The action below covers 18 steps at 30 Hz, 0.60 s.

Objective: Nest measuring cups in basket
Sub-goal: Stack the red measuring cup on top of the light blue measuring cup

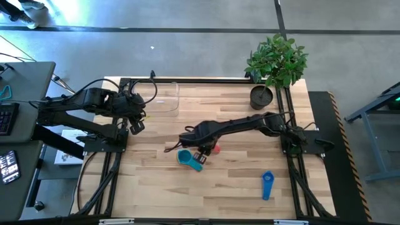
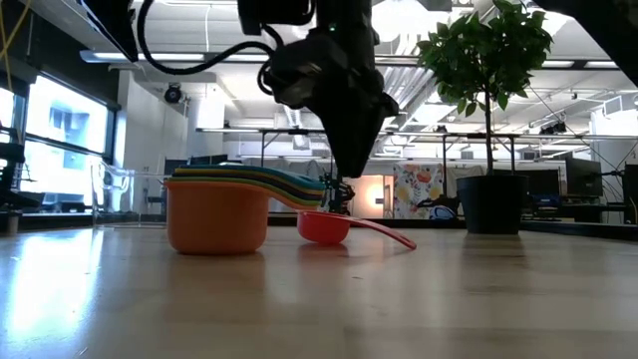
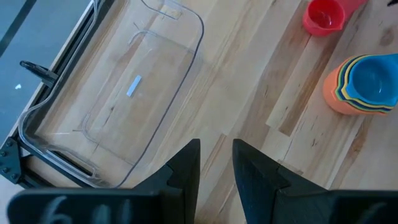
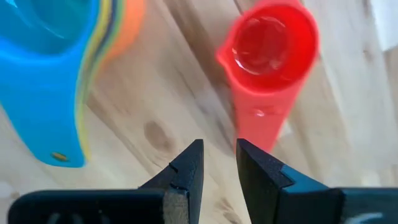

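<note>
Measuring cups sit nested mid-bench (image 1: 190, 159), the red cup (image 4: 268, 46) loose beside them and light, stiff, slippery, so we would pinch its flat handle with our right gripper (image 4: 219, 163), fingers narrowly apart, holding nothing.

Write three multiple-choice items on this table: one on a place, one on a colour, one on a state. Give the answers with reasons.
1. Where does the clear basket sit?
A. by the left arm
B. beside the plant pot
C. under the cup stack

2. What colour is the cup lying alone near the table's front edge?
A. red
B. blue
C. yellow

3. What is in the basket?
A. the nested stack
B. one cup
C. nothing

Answers: 1 A, the high view shows it near the left gripper. 2 B, it lies apart, blue. 3 C, the left wrist view shows only bare plastic.
</note>
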Tool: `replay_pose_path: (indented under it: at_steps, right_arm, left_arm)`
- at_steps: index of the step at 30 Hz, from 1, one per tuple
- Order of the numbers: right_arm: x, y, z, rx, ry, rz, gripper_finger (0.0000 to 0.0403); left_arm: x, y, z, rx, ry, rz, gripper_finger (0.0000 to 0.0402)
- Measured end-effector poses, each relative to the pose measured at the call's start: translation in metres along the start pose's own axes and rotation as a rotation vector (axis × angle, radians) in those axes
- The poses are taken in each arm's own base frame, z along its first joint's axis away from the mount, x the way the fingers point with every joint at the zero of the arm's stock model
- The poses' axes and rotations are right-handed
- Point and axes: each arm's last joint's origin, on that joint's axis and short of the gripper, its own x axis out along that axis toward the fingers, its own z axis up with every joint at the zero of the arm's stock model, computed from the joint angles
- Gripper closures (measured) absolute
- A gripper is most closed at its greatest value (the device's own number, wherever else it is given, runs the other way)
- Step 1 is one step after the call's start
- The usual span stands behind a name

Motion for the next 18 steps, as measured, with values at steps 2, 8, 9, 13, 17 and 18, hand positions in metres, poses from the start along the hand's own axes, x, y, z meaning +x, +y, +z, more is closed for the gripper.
replay_pose_path:
  at_steps: [2,8,9,13,17,18]
  right_arm:
    - [0.0,-0.004,0.002,-0.014,0.004,-0.015,0.0316]
    - [0.0,-0.016,0.006,-0.056,0.023,-0.049,0.0316]
    - [0.0,-0.018,0.007,-0.066,0.029,-0.052,0.0316]
    - [-0.002,-0.026,0.008,-0.101,0.046,-0.071,0.0316]
    - [-0.013,-0.034,0.008,-0.125,0.013,-0.102,0.0316]
    - [-0.018,-0.036,0.008,-0.128,0.001,-0.106,0.0316]
  left_arm:
    - [0.0,0.0,0.0,0.0,0.0,0.0,0.0316]
    - [0.0,0.0,0.0,-0.015,0.0,0.0,0.0316]
    - [0.0,0.0,0.0,-0.018,0.0,0.0,0.0316]
    - [0.0,0.0,0.0,-0.021,0.0,0.0,0.0316]
    - [0.0,0.0,0.0,-0.04,0.001,0.0,0.0316]
    - [0.0,0.0,0.0,-0.044,0.0,0.0,0.0316]
